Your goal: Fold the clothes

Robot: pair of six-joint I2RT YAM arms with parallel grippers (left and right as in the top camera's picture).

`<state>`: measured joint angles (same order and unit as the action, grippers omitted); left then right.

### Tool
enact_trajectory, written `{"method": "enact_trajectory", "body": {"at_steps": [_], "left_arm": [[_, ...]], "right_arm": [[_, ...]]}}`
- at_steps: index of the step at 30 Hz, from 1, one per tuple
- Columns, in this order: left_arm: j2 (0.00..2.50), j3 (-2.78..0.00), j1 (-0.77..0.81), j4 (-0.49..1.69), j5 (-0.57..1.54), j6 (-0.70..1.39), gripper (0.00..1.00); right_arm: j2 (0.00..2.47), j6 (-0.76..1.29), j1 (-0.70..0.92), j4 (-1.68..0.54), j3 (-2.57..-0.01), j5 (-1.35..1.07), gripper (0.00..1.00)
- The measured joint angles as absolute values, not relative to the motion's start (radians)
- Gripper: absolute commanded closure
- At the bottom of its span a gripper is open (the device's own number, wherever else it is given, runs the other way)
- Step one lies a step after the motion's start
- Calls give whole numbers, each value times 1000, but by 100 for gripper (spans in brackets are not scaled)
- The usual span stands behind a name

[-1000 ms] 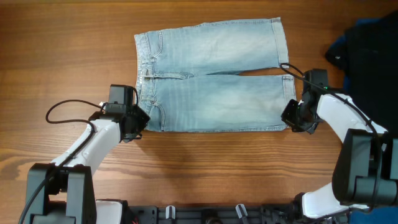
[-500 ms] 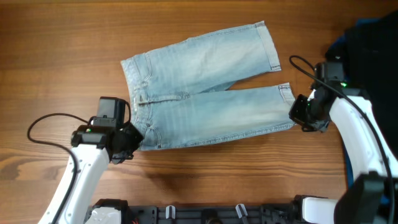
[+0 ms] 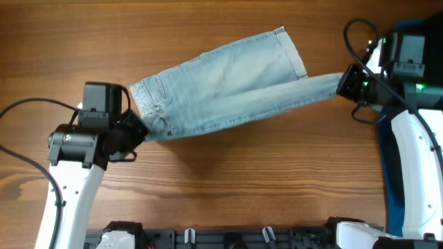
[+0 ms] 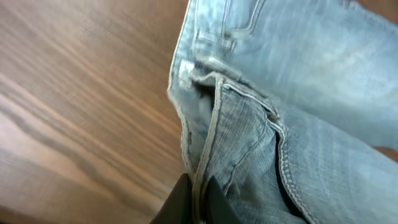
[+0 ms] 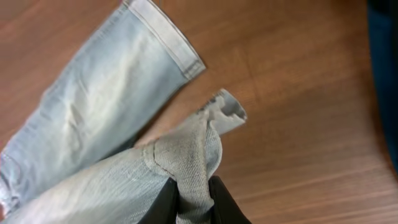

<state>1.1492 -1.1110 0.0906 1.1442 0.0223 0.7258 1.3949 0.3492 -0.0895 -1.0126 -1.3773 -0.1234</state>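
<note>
Two grippers stretch the jeans [image 3: 221,90] between them, seen from above: the left gripper [image 3: 138,129] and right gripper [image 3: 344,84] each clamp one end.

Left wrist: the waistband [image 4: 208,137] sits pinched just ahead.

Right wrist: a leg hem [image 5: 224,109] is pinched.

The jeans look soft and floppy, so grab thick seams.

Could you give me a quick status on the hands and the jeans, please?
Left hand shut on jeans at waistband. Right hand shut on one leg hem, leg stretched taut between them. Dark cloth at right edge, apart from jeans.
</note>
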Motion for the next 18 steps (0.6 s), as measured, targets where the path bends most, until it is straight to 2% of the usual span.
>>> {"method": "enact_trajectory", "body": {"at_steps": [6,13,18], "left_arm": [[1248,-1114,81,989,-15,715,95],[1340,-1119,-33,815,-18,704,92],[1443,-1121,-41,682,-36,682,95]], "right_arm": [[1526,334,-89,-850,-1378,-191,96],[1705,331,-19,-596,-1379,-258,96],[1799,343,11,-506,-1379,-250,96]]}}
